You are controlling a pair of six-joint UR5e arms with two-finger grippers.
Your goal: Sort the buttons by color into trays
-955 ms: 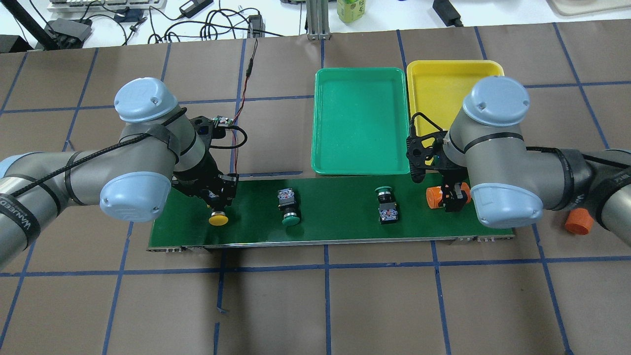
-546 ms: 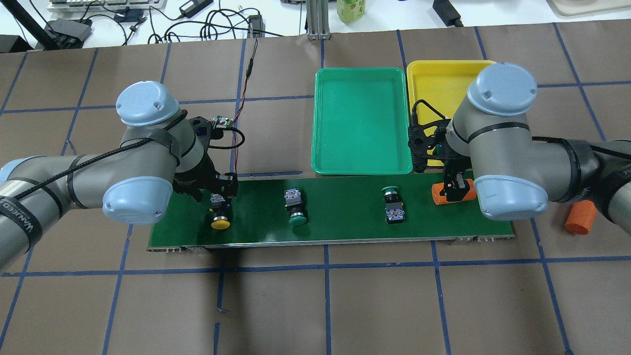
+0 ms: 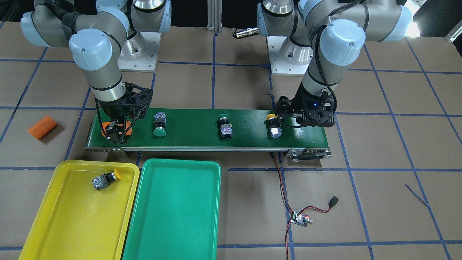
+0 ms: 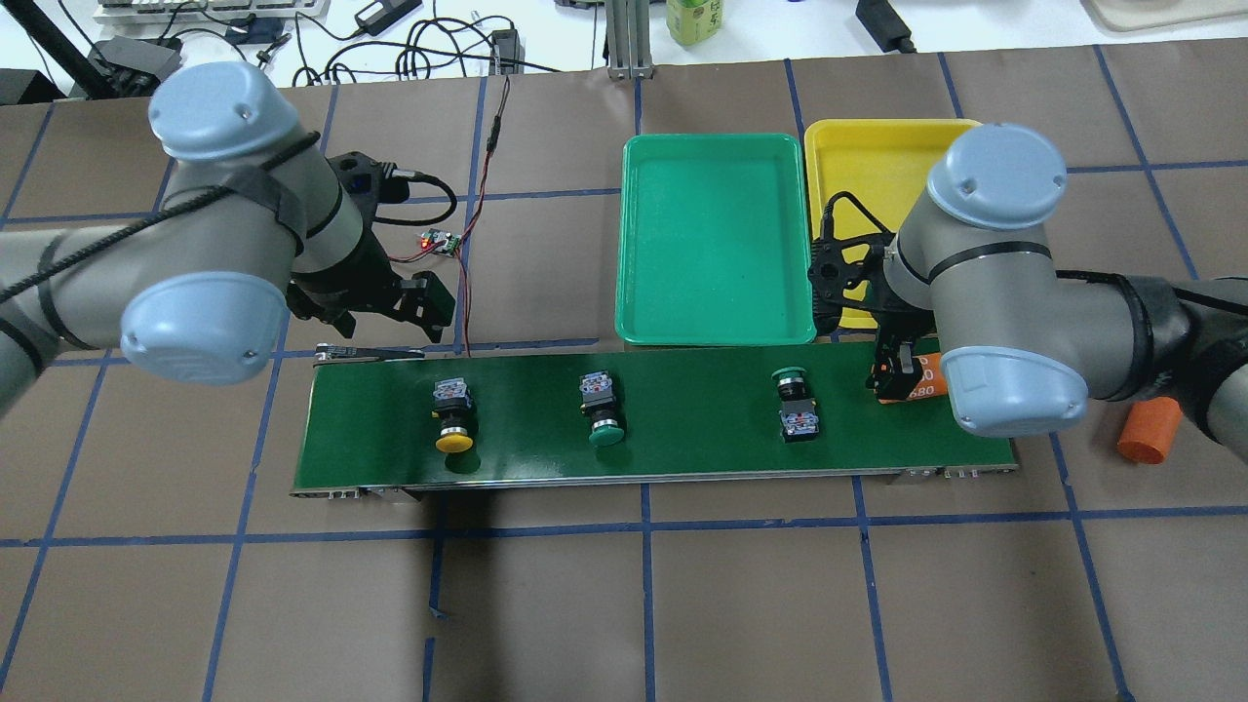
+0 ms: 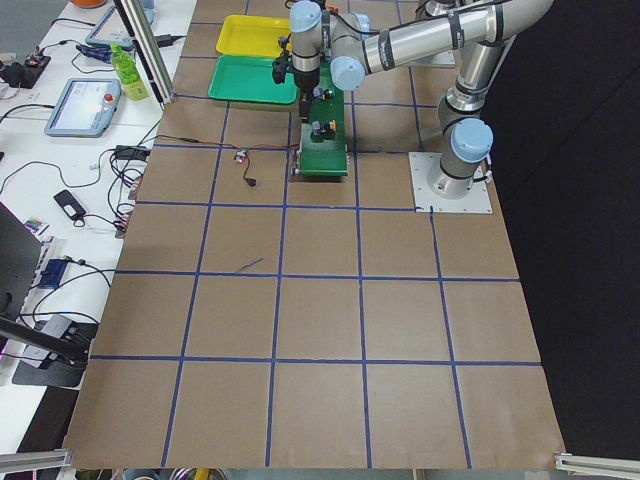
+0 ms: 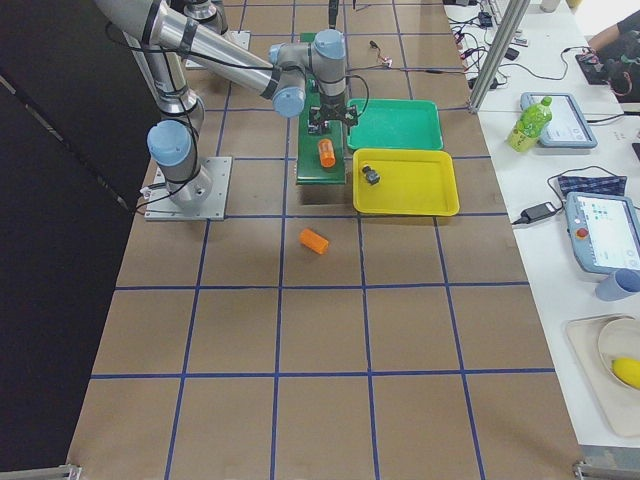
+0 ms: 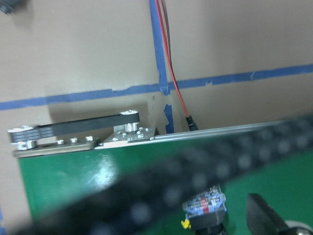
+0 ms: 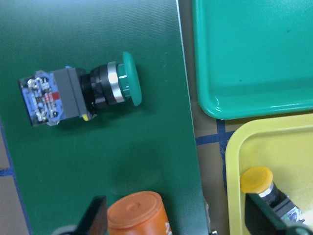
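Since the earlier frame the left gripper (image 4: 424,308) has lifted away from the yellow button (image 4: 453,421) and now hangs past the far edge of the belt (image 4: 682,444), holding nothing. Its wrist view shows one finger set far off centre, so the jaws look wide apart. The three buttons on the belt have slid a little toward the tray end. The right gripper (image 4: 892,375) sits low at that end, jaws wide, straddling an orange cylinder (image 8: 139,215) — a gap shows on one side, so it is not clamped. The task looks about a quarter done. One sorted button (image 3: 104,179), yellow-capped, lies on its side in the yellow tray (image 3: 65,224), and no button is in the green tray (image 3: 173,216) yet. Still to sort are the yellow button, a green button (image 4: 602,409) mid-belt, and a second green button (image 4: 795,402) nearer the cylinder, all lying on their sides. Each has a smooth domed mushroom cap, a bright metal collar, a black barrel and a boxy grey-blue block with small red and metal contacts. The trays are shallow, glossy moulded plastic with rounded rims. The belt is a flat dark-green strip with a faint sheen — the cylinder on it is lettered, smooth and flat-ended.
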